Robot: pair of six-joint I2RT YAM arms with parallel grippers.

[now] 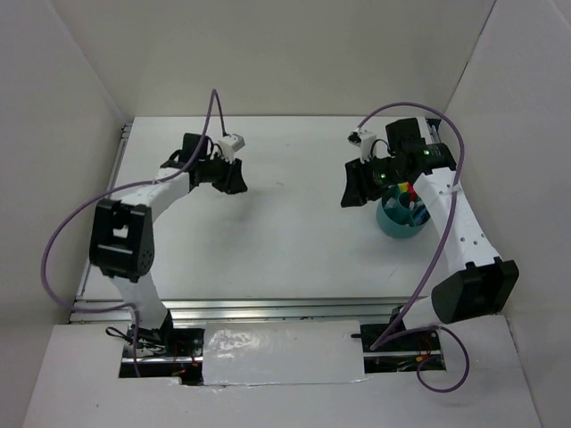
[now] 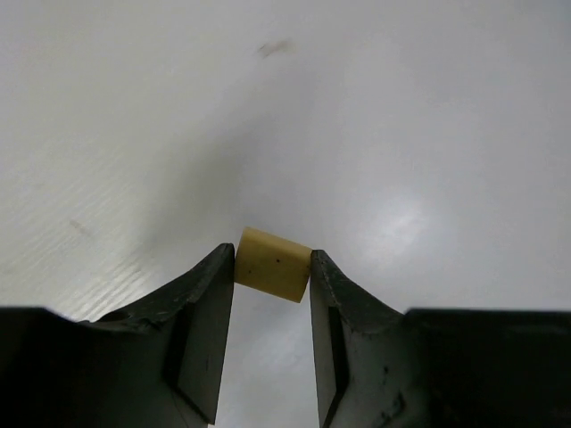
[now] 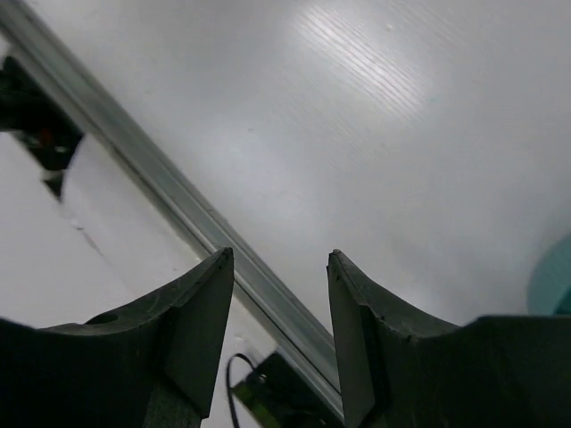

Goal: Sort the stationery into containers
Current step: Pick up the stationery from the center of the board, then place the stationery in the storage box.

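A small tan eraser (image 2: 272,263) is pinched between the tips of my left gripper (image 2: 272,256), which is shut on it well above the white table. In the top view that left gripper (image 1: 234,183) is at the back left of the table, and the eraser is hidden there. The round teal cup (image 1: 399,223) stands at the right with red and yellow stationery (image 1: 409,193) sticking out of it. My right gripper (image 1: 350,196) hovers just left of the cup. In its wrist view the right gripper (image 3: 279,259) is open with nothing between the jaws, and the cup's rim (image 3: 553,285) shows at the right edge.
A metal rail (image 1: 268,308) runs along the table's near edge, also crossing the right wrist view as a rail (image 3: 178,214). White walls close in the table on the left, back and right. Purple cables loop above both arms.
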